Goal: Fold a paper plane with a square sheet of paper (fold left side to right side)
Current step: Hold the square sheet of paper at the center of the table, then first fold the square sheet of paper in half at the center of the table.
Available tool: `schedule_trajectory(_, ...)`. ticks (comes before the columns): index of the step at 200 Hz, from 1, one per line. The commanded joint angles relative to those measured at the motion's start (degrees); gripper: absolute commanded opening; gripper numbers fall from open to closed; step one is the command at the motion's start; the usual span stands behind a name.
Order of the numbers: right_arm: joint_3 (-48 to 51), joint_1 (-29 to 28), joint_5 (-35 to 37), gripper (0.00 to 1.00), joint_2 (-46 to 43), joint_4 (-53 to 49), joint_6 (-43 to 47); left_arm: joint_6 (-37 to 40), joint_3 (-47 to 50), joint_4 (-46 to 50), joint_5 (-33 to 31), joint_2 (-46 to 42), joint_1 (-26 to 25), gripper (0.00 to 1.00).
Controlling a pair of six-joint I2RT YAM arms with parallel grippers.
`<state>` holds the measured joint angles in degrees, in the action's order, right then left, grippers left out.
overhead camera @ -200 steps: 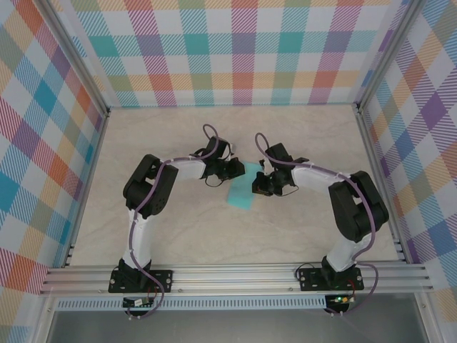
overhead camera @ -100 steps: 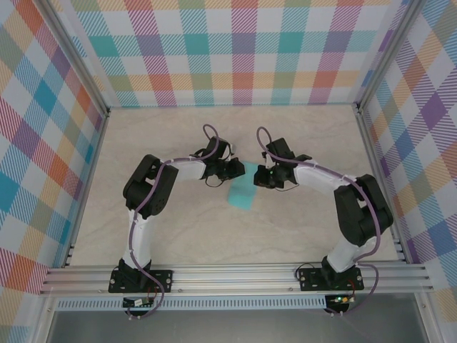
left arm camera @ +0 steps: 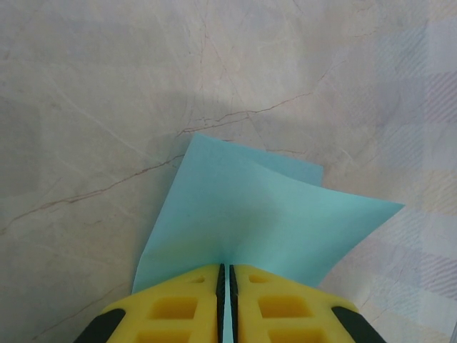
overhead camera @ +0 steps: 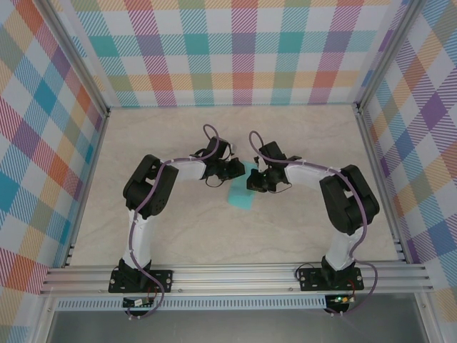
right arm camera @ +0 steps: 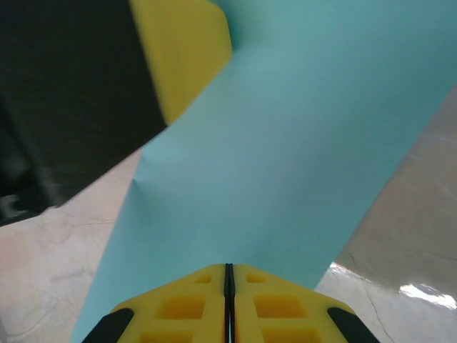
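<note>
The square sheet of paper (overhead camera: 241, 196) is teal and lies at the table's middle, its far end lifted between the two grippers. In the left wrist view my left gripper (left arm camera: 227, 270) is shut, with the paper (left arm camera: 257, 221) pinched in its yellow jaws and curling upward ahead of them. My right gripper (right arm camera: 228, 269) is shut over the face of the paper (right arm camera: 285, 157), which rises as a broad sheet in front of it. From above, the left gripper (overhead camera: 238, 169) and right gripper (overhead camera: 253, 180) stand almost touching over the paper's far end.
The marble-patterned tabletop (overhead camera: 186, 229) lies open all around the paper. Checked walls and metal rails (overhead camera: 235, 275) enclose the area. A yellow finger of the left gripper (right arm camera: 189, 50) shows close by in the right wrist view.
My right gripper has moved left toward the left gripper, passing over the paper. The left arm has stayed in place.
</note>
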<state>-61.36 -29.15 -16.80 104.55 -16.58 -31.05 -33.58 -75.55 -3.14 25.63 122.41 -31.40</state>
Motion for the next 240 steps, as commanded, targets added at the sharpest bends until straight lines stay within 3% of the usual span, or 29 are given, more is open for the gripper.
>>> schedule_trajectory(1, -1.65, -0.13, -1.2, 0.1, 2.17, -1.47, -0.53, 0.46, 0.99, 4.6, -1.97, -0.26, -0.94, 0.13)
schedule_trajectory(89, -2.01, -0.26, 4.54, 0.1, 9.16, -12.31, 3.24, 1.25, -5.73, 8.77, -2.99, 1.15, -0.69, 0.14)
schedule_trajectory(176, -2.06, -0.21, 5.28, 0.09, 10.58, -13.26, 4.06, 1.03, -13.66, 10.78, -2.05, 7.38, 0.33, 0.14)
schedule_trajectory(240, -2.09, -0.22, 7.19, 0.09, 10.07, -15.12, 4.77, 2.13, -15.38, 15.05, -10.28, 8.78, 2.29, 0.14)
